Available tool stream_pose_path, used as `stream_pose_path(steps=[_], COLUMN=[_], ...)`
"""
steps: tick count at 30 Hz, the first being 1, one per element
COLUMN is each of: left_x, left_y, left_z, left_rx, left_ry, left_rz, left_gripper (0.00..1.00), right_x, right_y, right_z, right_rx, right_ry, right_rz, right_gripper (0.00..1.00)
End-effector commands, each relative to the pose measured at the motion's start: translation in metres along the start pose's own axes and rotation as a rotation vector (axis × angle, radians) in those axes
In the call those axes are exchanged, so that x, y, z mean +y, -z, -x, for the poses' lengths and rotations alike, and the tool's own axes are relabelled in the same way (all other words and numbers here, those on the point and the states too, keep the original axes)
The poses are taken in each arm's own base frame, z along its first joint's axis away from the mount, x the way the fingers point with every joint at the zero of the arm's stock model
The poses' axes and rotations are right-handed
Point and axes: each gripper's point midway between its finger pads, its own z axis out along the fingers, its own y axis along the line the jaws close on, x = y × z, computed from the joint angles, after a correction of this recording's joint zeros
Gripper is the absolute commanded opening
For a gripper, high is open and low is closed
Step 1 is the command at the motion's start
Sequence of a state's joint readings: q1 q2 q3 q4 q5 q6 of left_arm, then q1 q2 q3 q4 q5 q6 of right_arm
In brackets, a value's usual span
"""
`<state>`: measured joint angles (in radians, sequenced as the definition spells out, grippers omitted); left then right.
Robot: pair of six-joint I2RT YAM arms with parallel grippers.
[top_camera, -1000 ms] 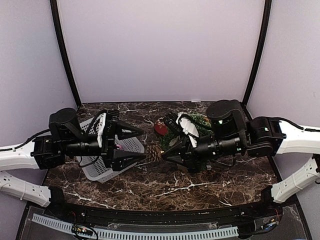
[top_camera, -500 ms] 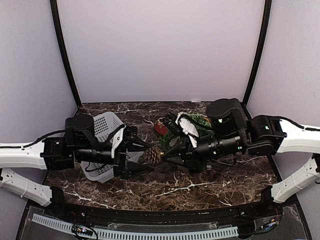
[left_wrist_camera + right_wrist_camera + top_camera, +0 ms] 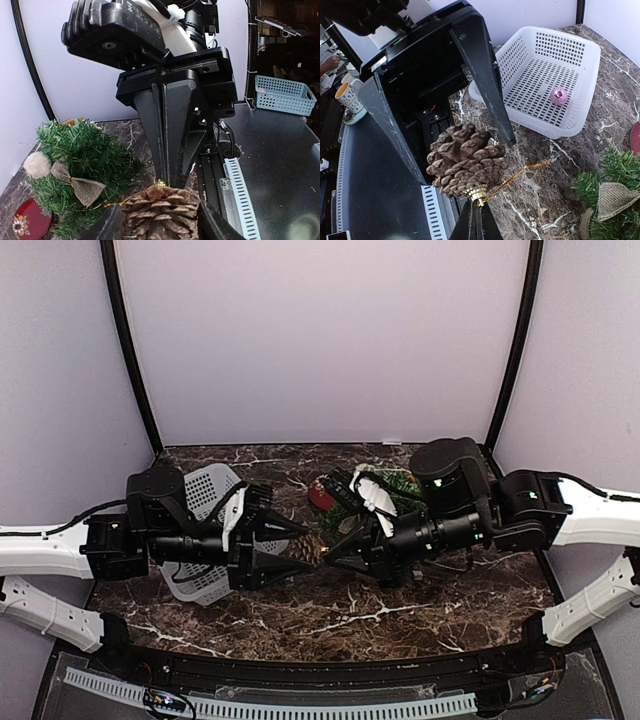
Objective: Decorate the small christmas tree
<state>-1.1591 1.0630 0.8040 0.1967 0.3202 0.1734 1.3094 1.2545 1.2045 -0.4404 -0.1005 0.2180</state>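
Observation:
A brown pine cone (image 3: 310, 545) hangs above the table between my two grippers. My right gripper (image 3: 328, 552) is shut on its gold cap (image 3: 480, 192), with a gold cord (image 3: 520, 172) trailing free. My left gripper (image 3: 300, 548) is open with a finger close on each side of the pine cone (image 3: 160, 212); I cannot tell if they touch it. The small christmas tree (image 3: 85, 160) stands just behind, with a burlap bow (image 3: 82, 187) on it. My right arm partly hides the tree (image 3: 398, 480) in the top view.
A white basket (image 3: 205, 490) lies under my left arm, with a pink bauble (image 3: 558, 95) inside it. A red ornament (image 3: 321, 496) sits beside the tree. A white pompom (image 3: 36, 164) hangs on the tree's left side.
My left gripper has moved right from over the basket to the pine cone, and its jaws have narrowed around it. The right gripper has stayed put, holding the cone.

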Motion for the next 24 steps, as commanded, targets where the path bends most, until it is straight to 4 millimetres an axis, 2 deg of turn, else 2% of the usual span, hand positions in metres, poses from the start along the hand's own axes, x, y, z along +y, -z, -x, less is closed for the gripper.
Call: stream_pose_path(steps=[1,3,8,24], left_x=[0.003,0.005,0.01,0.028], left_y=[0.007,0.007,0.01,0.012], left_z=[0.021,0.021,0.02,-0.003], left_rx=[-0.064,-0.064,-0.061,0.039], left_ry=[-0.015,-0.01,-0.001,0.008], left_rz=[0.025,0.038,0.068,0.183], left_gripper=[0.48,0.42,0.38,0.36], right_x=[0.006,0.006,0.005,-0.001], right_y=[0.004,0.003,0.004,0.018], right_z=[0.014,0.012,0.01,0.001], right_rx=[-0.031,-0.025,-0.017,-0.005], right_ry=[0.012,0.012,0.006,-0.008], right_rz=[0.014,0.014,0.008,-0.027], right_gripper=[0.0,0.0,0.0,0.0])
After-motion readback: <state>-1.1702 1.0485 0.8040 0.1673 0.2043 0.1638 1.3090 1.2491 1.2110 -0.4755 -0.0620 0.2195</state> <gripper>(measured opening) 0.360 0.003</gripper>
